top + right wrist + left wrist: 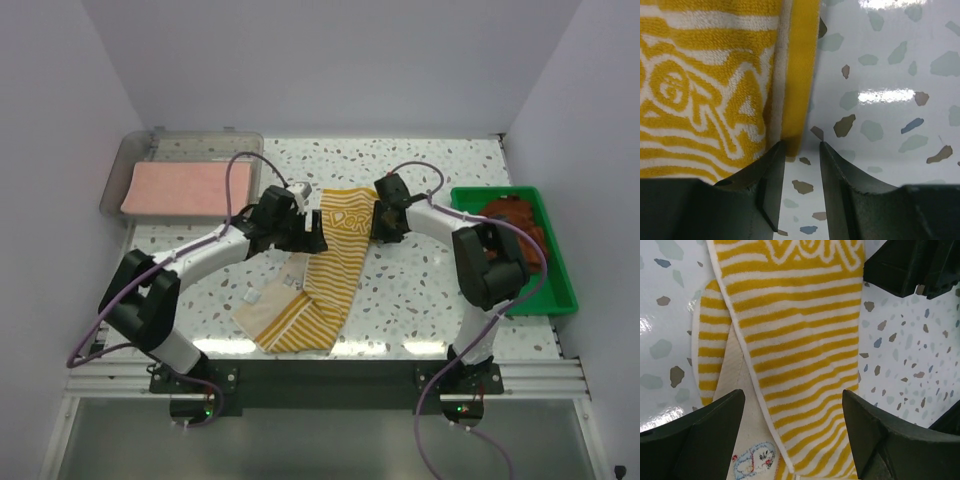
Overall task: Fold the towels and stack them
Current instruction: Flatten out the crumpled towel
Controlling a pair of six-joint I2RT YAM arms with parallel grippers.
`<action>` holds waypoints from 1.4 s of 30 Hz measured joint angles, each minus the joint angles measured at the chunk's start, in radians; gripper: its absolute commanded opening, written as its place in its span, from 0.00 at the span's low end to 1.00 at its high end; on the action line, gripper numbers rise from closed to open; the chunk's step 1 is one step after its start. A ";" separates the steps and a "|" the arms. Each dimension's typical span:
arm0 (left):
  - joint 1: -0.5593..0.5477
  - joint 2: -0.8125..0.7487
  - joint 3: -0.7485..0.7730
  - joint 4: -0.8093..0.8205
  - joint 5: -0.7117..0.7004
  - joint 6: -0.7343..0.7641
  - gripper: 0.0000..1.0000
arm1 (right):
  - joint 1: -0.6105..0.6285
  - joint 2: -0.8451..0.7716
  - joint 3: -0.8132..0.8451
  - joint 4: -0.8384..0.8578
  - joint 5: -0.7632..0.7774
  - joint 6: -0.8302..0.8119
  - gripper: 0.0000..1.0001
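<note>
The yellow-and-white striped towel [330, 270] lies stretched out and partly folded on the speckled table, its cream underside with a small label [752, 460] showing. My left gripper [312, 238] hovers over the towel's left side. In the left wrist view its jaws [794, 395] are wide open, with the striped cloth [800, 330] below them. My right gripper [378, 225] sits at the towel's upper right edge. Its jaws [801, 144] are narrowed but still apart, and the towel's yellow hem [800, 75] reaches the left fingertip. A salmon-pink towel [175, 188] lies flat in the bin. Rust-brown towels [510, 222] are heaped in the tray.
A clear grey bin [120, 180] stands at the back left and a green plastic tray [560, 290] at the right edge. White walls enclose the table on three sides. The two grippers face each other closely across the towel's upper end.
</note>
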 measured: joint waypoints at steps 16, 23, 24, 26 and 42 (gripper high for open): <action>-0.074 0.185 0.026 0.006 -0.156 -0.001 0.75 | 0.004 0.065 0.050 0.056 0.008 0.019 0.41; -0.090 0.208 0.026 0.010 -0.177 -0.005 0.61 | 0.029 0.094 0.081 0.054 0.067 0.008 0.08; -0.090 0.210 0.026 0.012 -0.179 -0.011 0.59 | 0.032 0.094 0.081 0.053 0.076 0.006 0.03; -0.090 0.212 0.020 0.018 -0.181 -0.021 0.47 | 0.034 0.094 0.080 0.050 0.084 0.008 0.00; -0.078 -0.002 -0.158 -0.053 -0.224 -0.108 0.00 | 0.039 0.044 0.069 -0.131 0.178 -0.143 0.00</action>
